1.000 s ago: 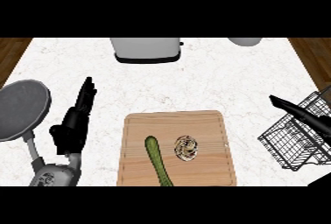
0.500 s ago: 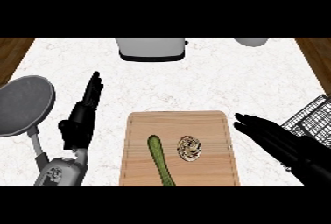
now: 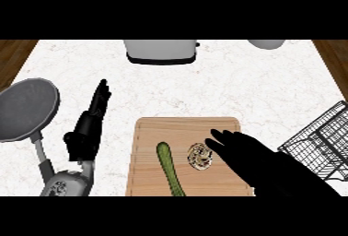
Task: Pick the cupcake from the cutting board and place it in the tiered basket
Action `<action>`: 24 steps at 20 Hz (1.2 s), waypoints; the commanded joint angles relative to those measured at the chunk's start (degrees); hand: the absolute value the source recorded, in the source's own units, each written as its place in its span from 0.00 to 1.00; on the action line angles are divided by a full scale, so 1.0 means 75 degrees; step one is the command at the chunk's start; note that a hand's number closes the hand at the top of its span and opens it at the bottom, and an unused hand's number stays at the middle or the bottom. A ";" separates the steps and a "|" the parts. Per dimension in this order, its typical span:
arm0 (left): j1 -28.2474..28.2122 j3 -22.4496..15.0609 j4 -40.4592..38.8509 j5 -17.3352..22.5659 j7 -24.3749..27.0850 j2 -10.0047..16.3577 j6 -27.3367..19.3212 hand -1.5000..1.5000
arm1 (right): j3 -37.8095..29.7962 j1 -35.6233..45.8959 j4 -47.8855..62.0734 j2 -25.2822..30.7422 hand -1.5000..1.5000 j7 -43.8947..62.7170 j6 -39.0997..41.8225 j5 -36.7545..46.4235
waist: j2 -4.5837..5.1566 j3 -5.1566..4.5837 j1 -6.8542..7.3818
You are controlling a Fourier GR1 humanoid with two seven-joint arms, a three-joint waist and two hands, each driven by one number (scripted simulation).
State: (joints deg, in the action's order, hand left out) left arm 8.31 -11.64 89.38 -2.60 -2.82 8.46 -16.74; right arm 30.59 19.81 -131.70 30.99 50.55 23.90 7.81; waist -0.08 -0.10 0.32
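Note:
The cupcake, pale with brown swirls, lies on the wooden cutting board beside a long green cucumber. My right hand is open over the board's right part, its straight fingertips just right of the cupcake, almost touching it. The black wire tiered basket stands at the right edge. My left hand rests open left of the board, fingers pointing away.
A grey frying pan lies at the far left, its handle running toward the lower edge. A toaster stands at the back centre and a pale cup at the back right.
My right hand has swung left from over the basket onto the board and now reaches the cupcake's right side. The view has shifted slightly; the left hand has stayed put.

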 commanded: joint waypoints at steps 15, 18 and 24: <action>0.0555 0.0380 -0.0679 -0.0252 0.0146 -0.0355 0.0141 0.50 | 0.0886 -0.0044 0.0525 -0.0606 0.00 0.0916 0.0932 0.1531 | 0.0011 0.0009 -0.0070; 0.0374 0.0644 -0.0283 -0.0011 0.0055 -0.0052 0.0521 0.50 | 0.1027 -0.0296 0.1159 -0.0711 0.00 0.0098 0.0828 0.2223 | 0.0012 0.0012 -0.0040; -0.0331 0.0381 -0.0156 -0.0334 0.0374 -0.0278 0.0394 0.50 | 0.0648 -0.0096 0.1139 -0.0569 0.00 -0.0706 0.1615 0.2454 | 0.0009 0.0013 -0.0019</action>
State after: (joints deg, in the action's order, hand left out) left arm 7.51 -9.65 88.13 -5.43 -1.07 5.55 -15.22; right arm 36.71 18.05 -124.26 26.42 47.89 32.64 23.91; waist -0.03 -0.01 0.09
